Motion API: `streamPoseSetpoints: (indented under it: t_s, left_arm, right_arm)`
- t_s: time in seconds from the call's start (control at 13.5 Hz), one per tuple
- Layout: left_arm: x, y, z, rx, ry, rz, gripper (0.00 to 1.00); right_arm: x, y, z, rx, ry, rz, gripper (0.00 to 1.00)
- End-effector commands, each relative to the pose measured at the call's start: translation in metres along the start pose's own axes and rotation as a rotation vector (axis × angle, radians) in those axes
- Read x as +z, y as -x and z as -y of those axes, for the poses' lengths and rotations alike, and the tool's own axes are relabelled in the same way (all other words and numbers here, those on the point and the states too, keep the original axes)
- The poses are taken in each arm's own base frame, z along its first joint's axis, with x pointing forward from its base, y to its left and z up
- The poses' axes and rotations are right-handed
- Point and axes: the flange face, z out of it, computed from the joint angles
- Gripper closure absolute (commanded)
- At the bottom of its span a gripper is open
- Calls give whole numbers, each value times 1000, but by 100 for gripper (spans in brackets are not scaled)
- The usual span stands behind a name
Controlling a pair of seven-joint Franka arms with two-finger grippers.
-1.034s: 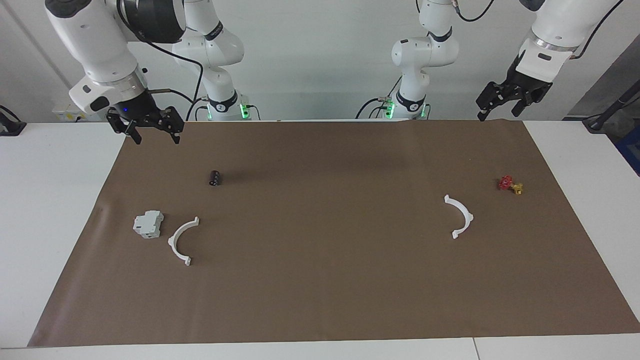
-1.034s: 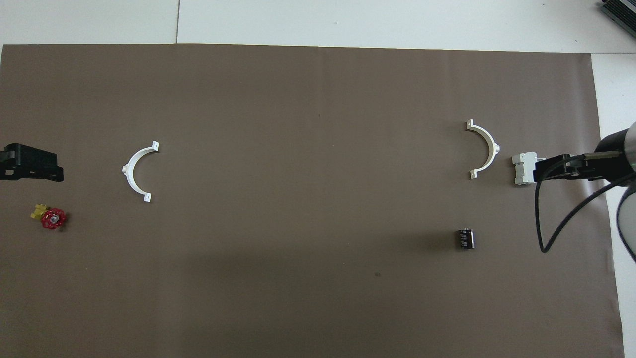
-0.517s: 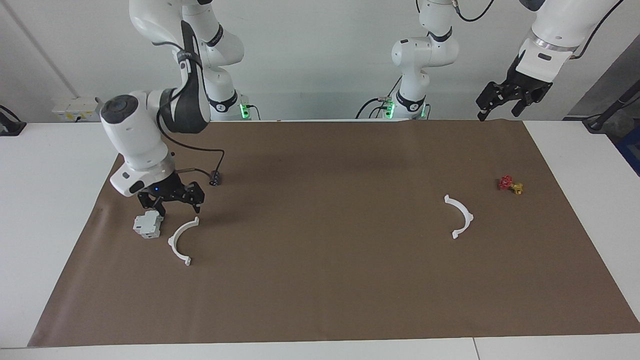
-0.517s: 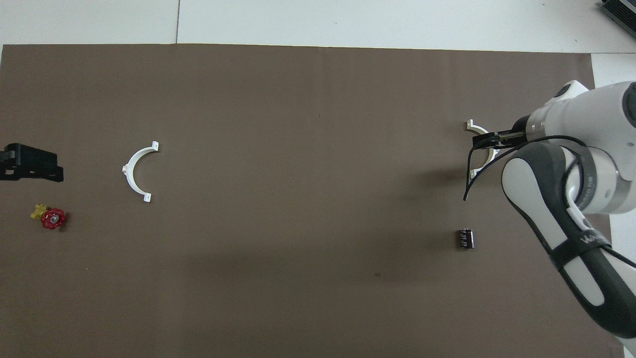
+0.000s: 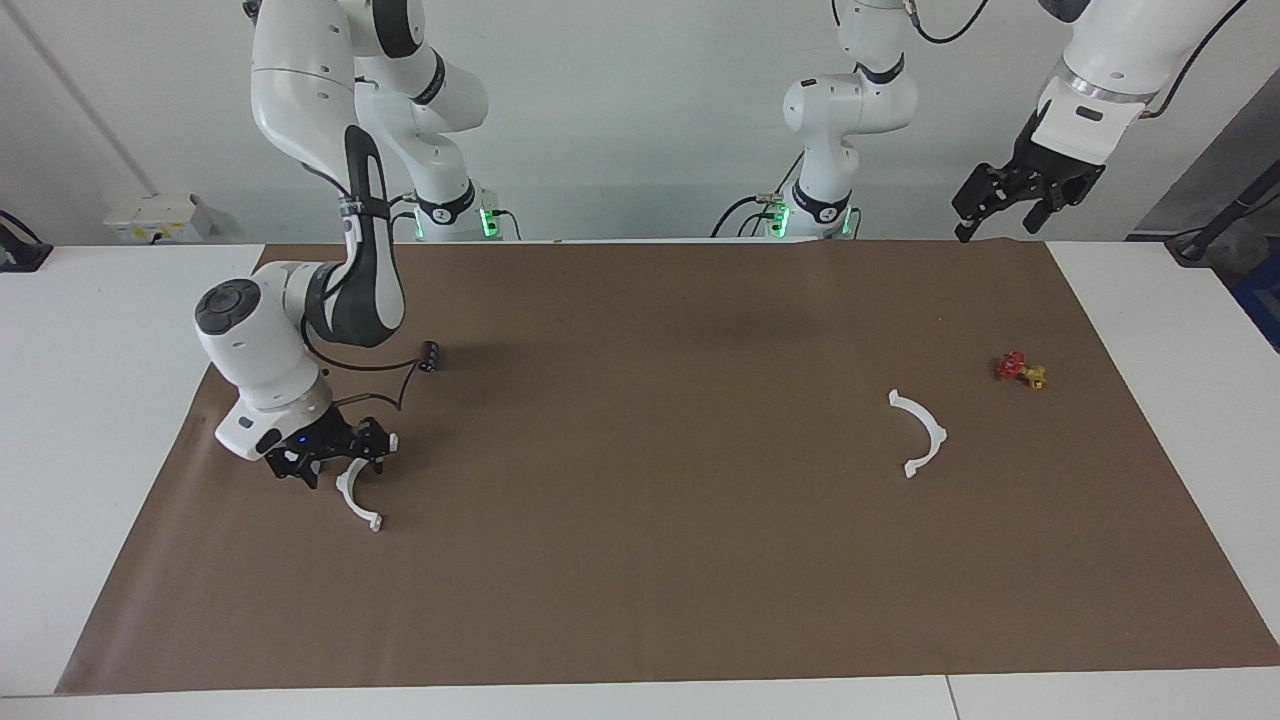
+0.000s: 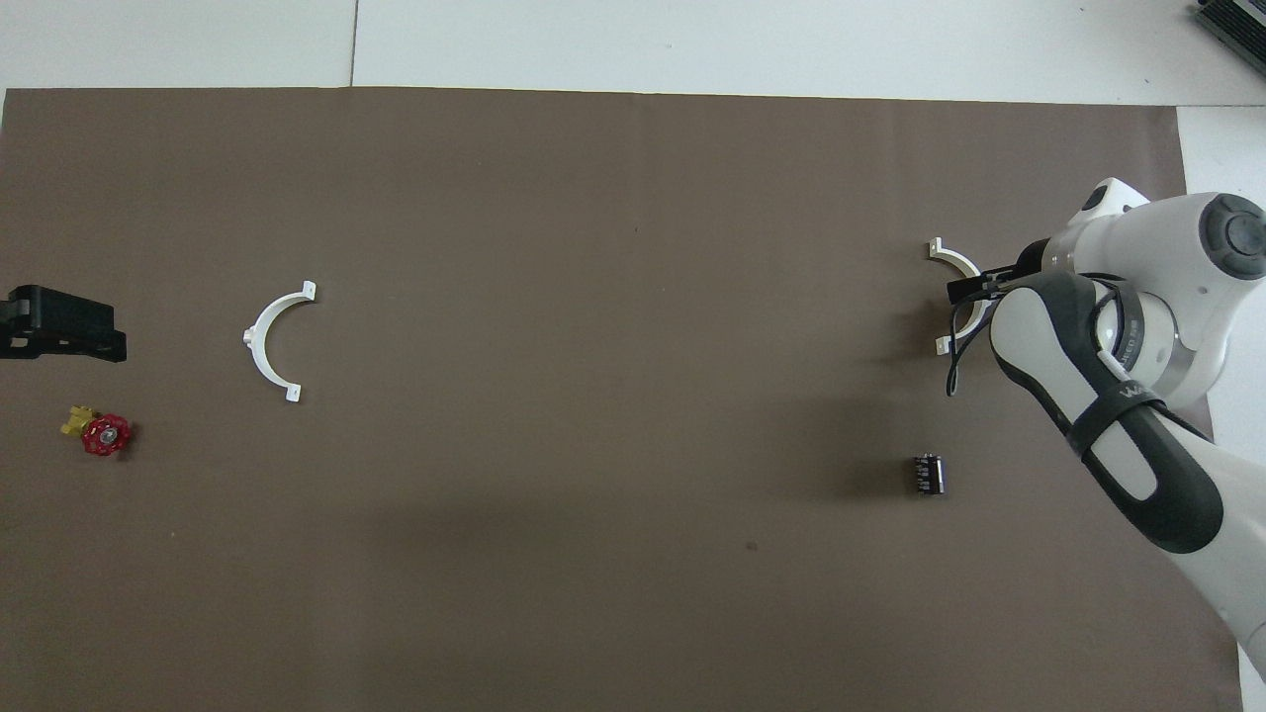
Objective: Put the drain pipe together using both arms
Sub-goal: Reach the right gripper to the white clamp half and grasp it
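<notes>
The right arm's black two-finger gripper (image 5: 330,462) is down at the thin white plastic half-ring (image 5: 356,492) at the right arm's end of the table, its fingers spread either side of the half-ring's middle; whether they touch it I cannot tell. The second white plastic half-ring (image 5: 922,432) lies well apart, toward the left arm's end. The left arm waits, its black gripper (image 5: 1022,196) raised over its end of the brown paper mat, fingers spread and empty.

The mat covers most of a white table (image 5: 90,400) before a pale wall. A small dark cylinder (image 5: 430,356) lies nearer the robots than the right gripper. A small red-and-yellow valve (image 5: 1020,370) sits near the second half-ring, nearer the robots.
</notes>
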Motion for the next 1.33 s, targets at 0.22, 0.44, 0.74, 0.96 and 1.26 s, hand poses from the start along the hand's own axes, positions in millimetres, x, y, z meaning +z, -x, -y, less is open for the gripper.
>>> streamPoseSetpoints:
  t_s: [0.22, 0.44, 0.74, 0.96, 1.26]
  left_arm:
    - [-1, 4, 3, -10, 9, -1, 0]
    - [-1, 4, 3, -10, 9, -1, 0]
    - [-1, 4, 3, -10, 9, -1, 0]
    - [-1, 4, 3, -10, 9, -1, 0]
    - [-1, 4, 3, -10, 9, -1, 0]
  right_arm:
    - [22, -3, 4, -20, -19, -13, 18]
    - [23, 0, 0, -58, -16, -9, 46]
    - [20, -6, 14, -82, -14, 1, 100]
    - [1, -26, 54, -123, -51, 32, 100]
    - [-9, -46, 172, -104, -29, 71, 100]
